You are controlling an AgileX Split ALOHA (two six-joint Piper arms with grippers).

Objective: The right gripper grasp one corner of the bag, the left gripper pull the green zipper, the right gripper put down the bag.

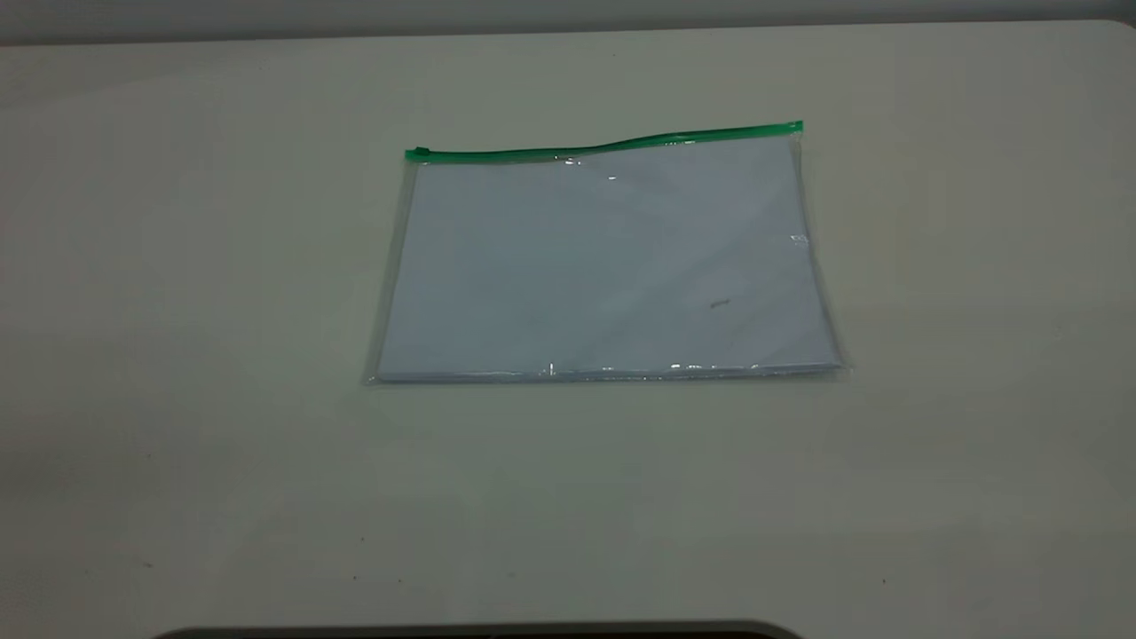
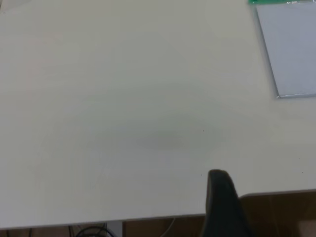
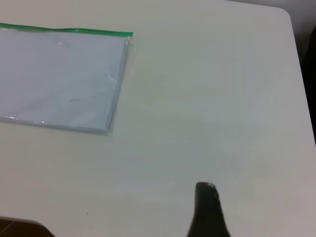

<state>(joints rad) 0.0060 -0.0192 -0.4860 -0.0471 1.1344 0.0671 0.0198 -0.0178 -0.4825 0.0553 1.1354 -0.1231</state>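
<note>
The clear glossy rectangular plastic bag [image 1: 603, 266] lies flat on the pale off-white worktop [image 1: 177, 355], a little toward the far side of its middle in the exterior view. White paper sheets [image 1: 621, 284] show through the plastic and fill almost the whole bag. The narrow bright green plastic zipper [image 1: 603, 146] runs along the far edge of the bag, from the left corner to the right corner, and it waves slightly upward near its middle. A small green slider tab [image 1: 421, 153] sits at the left end of this strip.

No arm touches the bag, and no arm appears in the exterior view. In the left wrist view only one dark tip of the left hand [image 2: 223, 197] is visible, near the worktop edge and well apart from the bag corner [image 2: 291, 49]. I cannot tell if this hand is apart or together. In the right wrist view one dark tip of the right hand [image 3: 207, 210] is also visible over bare worktop, well apart from the bag [image 3: 59, 79]. Its state I cannot tell either.
</note>
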